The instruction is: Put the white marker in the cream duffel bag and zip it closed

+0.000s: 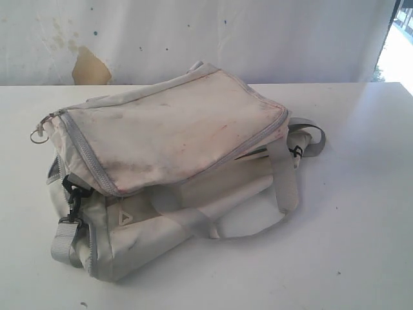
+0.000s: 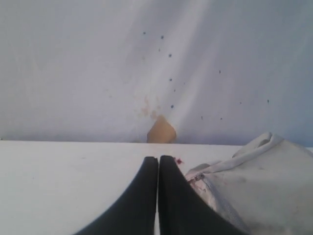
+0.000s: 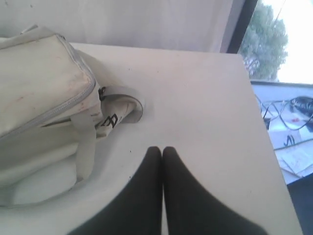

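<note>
The cream duffel bag (image 1: 174,161) lies on the white table (image 1: 361,226), stained, its grey zipper (image 1: 87,155) running round the top flap, which looks closed. A metal ring (image 1: 37,135) hangs at its left corner. The white marker is out of view. My left gripper (image 2: 158,159) is shut and empty, held high above the table. Over bare table to the right of the bag (image 3: 39,83), my right gripper (image 3: 162,149) is likewise shut with nothing in it. Neither gripper shows in the exterior view.
Grey webbing straps (image 1: 284,174) and a black clip (image 1: 72,194) trail from the bag. A marked white wall (image 1: 193,39) stands behind the table. The table's right edge (image 3: 264,127) drops to a floor with cables and papers.
</note>
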You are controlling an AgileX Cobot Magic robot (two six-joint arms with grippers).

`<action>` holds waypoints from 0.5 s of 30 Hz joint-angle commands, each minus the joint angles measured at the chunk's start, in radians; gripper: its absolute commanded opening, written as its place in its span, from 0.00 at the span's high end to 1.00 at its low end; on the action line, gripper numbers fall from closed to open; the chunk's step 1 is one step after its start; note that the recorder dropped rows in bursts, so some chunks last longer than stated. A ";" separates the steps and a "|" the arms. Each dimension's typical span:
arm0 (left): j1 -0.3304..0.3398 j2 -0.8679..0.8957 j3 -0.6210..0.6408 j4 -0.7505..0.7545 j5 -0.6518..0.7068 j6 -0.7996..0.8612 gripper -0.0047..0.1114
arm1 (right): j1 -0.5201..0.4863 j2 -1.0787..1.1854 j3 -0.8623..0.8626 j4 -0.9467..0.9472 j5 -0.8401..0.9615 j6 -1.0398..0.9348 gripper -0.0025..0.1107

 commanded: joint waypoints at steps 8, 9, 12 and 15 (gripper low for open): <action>-0.004 -0.237 -0.018 0.068 0.146 -0.007 0.96 | -0.007 -0.412 0.109 -0.005 0.036 -0.031 0.98; -0.004 -0.237 -0.027 0.068 0.165 -0.007 0.96 | -0.007 -0.443 0.114 -0.005 0.048 -0.031 0.98; -0.004 -0.237 -0.027 0.066 0.156 -0.007 0.96 | -0.007 -0.529 0.126 -0.005 0.068 -0.031 0.98; -0.004 -0.237 -0.027 0.065 0.123 -0.007 0.96 | -0.007 -0.548 0.139 -0.005 0.070 -0.027 0.98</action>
